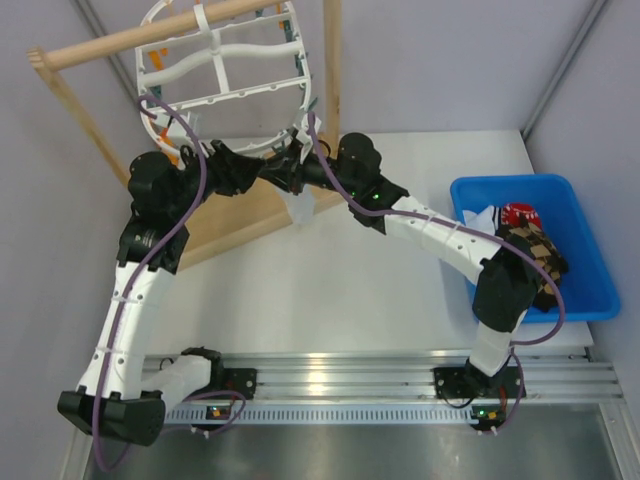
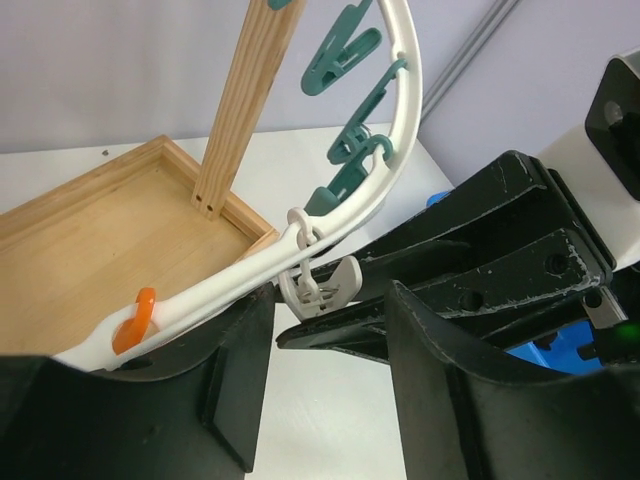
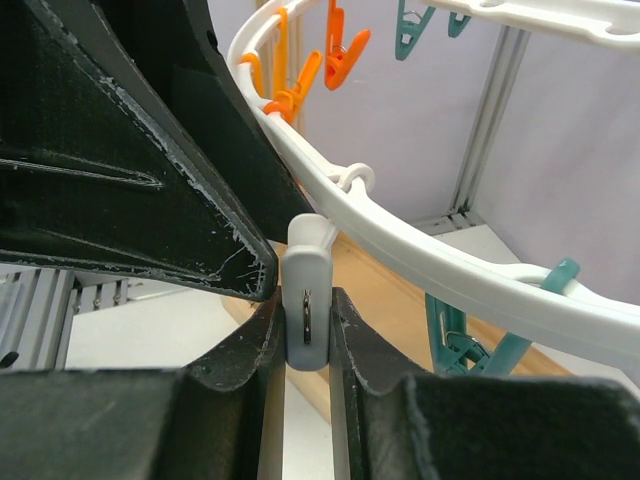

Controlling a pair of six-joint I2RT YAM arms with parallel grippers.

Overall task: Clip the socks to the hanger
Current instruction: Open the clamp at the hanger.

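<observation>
The white hanger (image 1: 230,98) hangs from a wooden pole at the back left, with orange (image 3: 340,50) and teal clips (image 2: 345,55) on its rim. Both grippers meet under its near rim. My right gripper (image 3: 305,320) is shut on a white clip (image 3: 306,290) that dangles from the rim (image 3: 420,260). My left gripper (image 2: 328,310) stands open right beside that white clip (image 2: 320,285), nothing between its fingers. A small pale piece (image 1: 299,207) hangs just below them; I cannot tell what it is. Socks lie in the blue bin: argyle (image 1: 537,250), red (image 1: 521,213), white (image 1: 481,220).
The wooden rack's pole (image 1: 150,35) and upright (image 2: 240,100) stand over its tray base (image 2: 90,240), directly beneath the hanger and left gripper. The blue bin (image 1: 590,260) sits at the right table edge, partly under the right arm's elbow (image 1: 505,290).
</observation>
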